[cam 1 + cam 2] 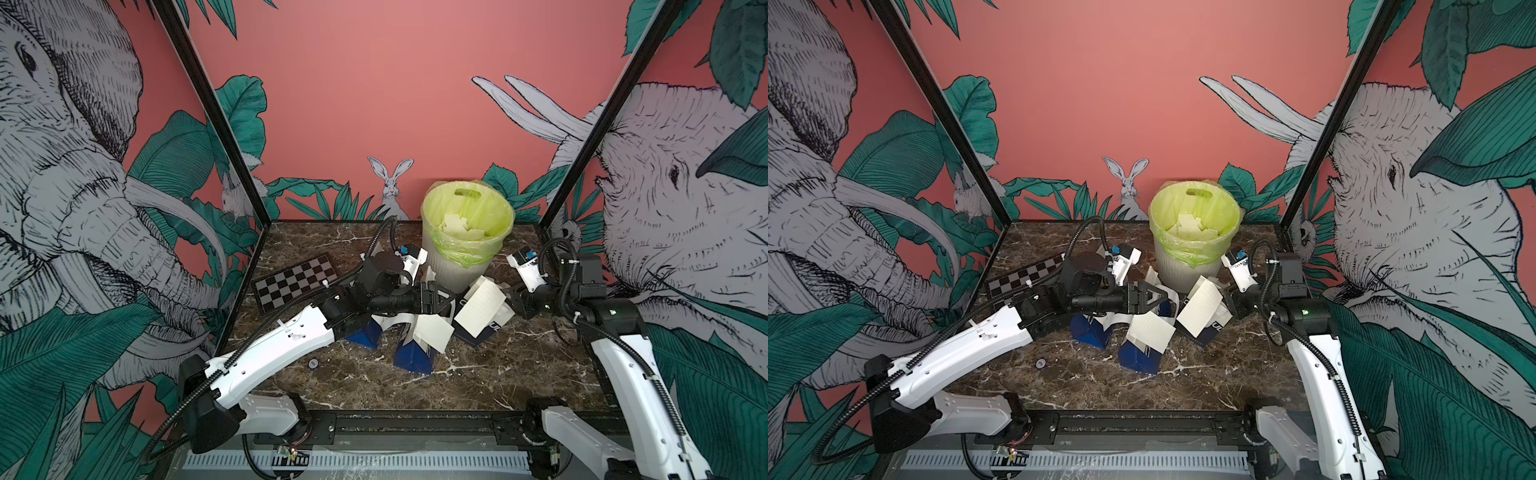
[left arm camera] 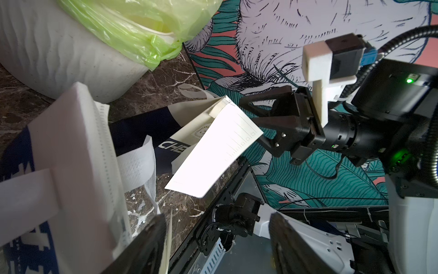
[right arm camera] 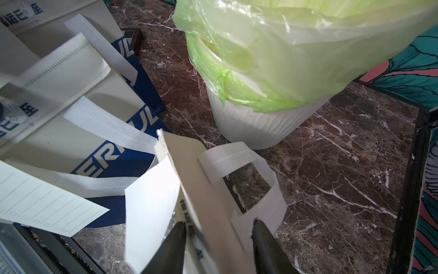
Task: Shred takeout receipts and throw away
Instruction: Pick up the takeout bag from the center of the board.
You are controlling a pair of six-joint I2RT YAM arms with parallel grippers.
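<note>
Marble worktop (image 1: 498, 374), centre: receipts (image 1: 480, 309) lie over blue bags (image 1: 411, 357) beside the bin (image 1: 457, 270). I find the right gripper (image 3: 218, 221) parted, astride a bag edge, and the left gripper (image 2: 216, 214) parted, gripping nothing. Only the top views show paper scraps (image 1: 457, 228) inside the bin.

the front of the dark marble bench (image 1: 498, 374) lies open, save a small round token (image 1: 313, 364). mid-bench is crowded: blue-and-white fabric bags (image 1: 411, 359) under leaning lined white paper receipts (image 1: 480, 309), just before the white ribbed bin with green plastic liner (image 1: 453, 274). a black-and-grey checkered board (image 1: 297, 282) fills the rear left.
</note>
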